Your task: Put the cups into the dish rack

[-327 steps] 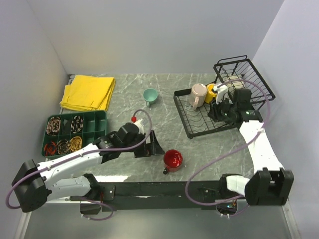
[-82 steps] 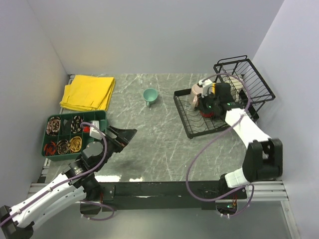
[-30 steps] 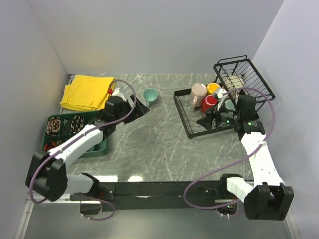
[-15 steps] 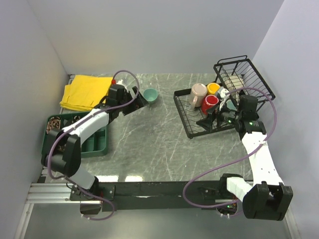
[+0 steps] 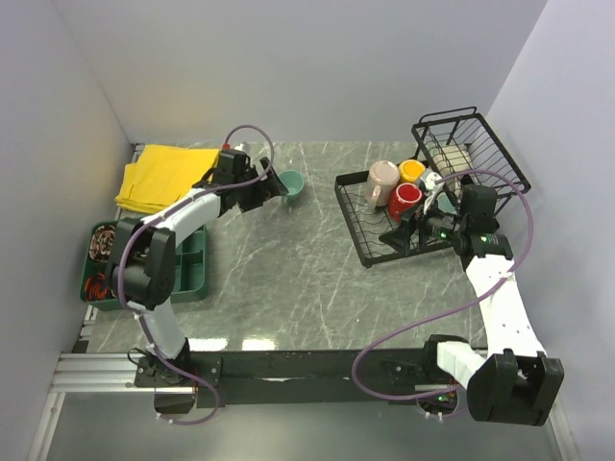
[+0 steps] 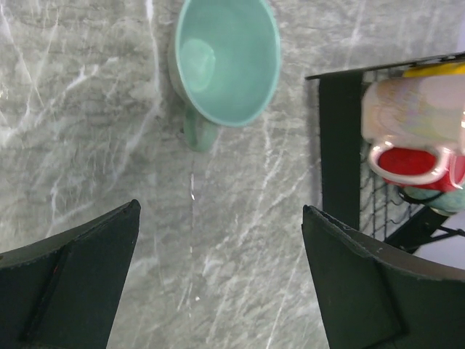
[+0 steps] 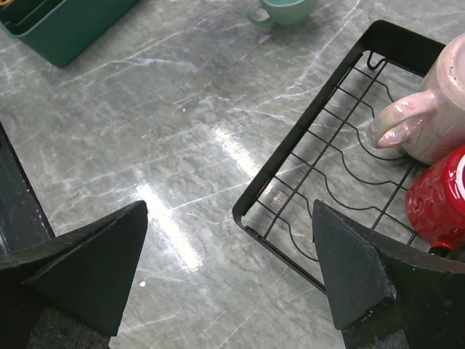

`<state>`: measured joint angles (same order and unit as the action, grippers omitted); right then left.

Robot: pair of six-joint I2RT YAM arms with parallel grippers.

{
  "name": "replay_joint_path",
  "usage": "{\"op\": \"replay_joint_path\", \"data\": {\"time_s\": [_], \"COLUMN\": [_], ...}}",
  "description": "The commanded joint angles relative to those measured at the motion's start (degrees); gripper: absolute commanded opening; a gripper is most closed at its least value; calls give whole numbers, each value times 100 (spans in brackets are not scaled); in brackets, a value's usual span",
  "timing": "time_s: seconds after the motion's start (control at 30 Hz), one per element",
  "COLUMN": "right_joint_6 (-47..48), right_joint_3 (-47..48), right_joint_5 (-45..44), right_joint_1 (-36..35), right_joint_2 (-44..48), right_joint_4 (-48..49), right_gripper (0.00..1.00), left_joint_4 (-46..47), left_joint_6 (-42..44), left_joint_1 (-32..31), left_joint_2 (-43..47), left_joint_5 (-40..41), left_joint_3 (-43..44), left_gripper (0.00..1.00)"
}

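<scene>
- The left gripper (image 6: 219, 211) hangs over the marble table (image 5: 288, 279) with its jaws spread wide and nothing between them.
- The small teal mug (image 6: 225, 62) stands upright on the table just ahead of that gripper. Its mouth faces up and its handle points back toward the fingers (image 6: 69, 291). The left wrist view shows bare table between the mug and both fingertips, so nothing touches it.
- From above, the teal mug sits well to the left of the dish rack (image 7: 304, 120), outside it, near the yellow cloth (image 5: 168, 178).
- The right gripper (image 7: 229, 207) hovers over the near left corner of the rack's flat tray, also spread apart and holding nothing.
- Four mugs are in the flat tray, clustered at its far end. The pale pink mug (image 5: 381, 179) is at the left and the yellow mug (image 5: 411, 170) behind and to the right. The shiny red mug (image 5: 404, 199) is in front of the yellow mug and just beside the pink one, and a pale teal mug beside the red one is partly hidden by the right gripper.
- The rack's taller wire basket (image 5: 471, 154) stands at the far right end, with something pale inside that is too small to identify.
- The green compartment tray (image 5: 144, 259) lies at the left edge of the table, partly hidden by the left arm.
</scene>
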<state>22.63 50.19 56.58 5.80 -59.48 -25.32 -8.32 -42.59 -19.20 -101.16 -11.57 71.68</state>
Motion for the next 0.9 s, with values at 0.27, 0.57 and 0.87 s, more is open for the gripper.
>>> {"op": "replay_joint_path", "data": {"time_s": [0.27,0.57,0.87], "right_joint_6": [110,110,75], "right_joint_3": [8,17,8], "right_joint_5": [108,143,213], "right_joint_1": [79,88,140], "right_joint_2": [51,77,51], "right_joint_4": [89,80,97], "right_gripper": [100,100,100], "left_joint_4": [-847,-1330,-1603], "left_joint_6": [190,137,330], "left_joint_1": [83,109,110], "left_joint_2": [-1414,-2407,-3014], "left_joint_5": [120,392,331], "left_joint_3": [1803,2939,3704], "left_gripper": [87,62,37]}}
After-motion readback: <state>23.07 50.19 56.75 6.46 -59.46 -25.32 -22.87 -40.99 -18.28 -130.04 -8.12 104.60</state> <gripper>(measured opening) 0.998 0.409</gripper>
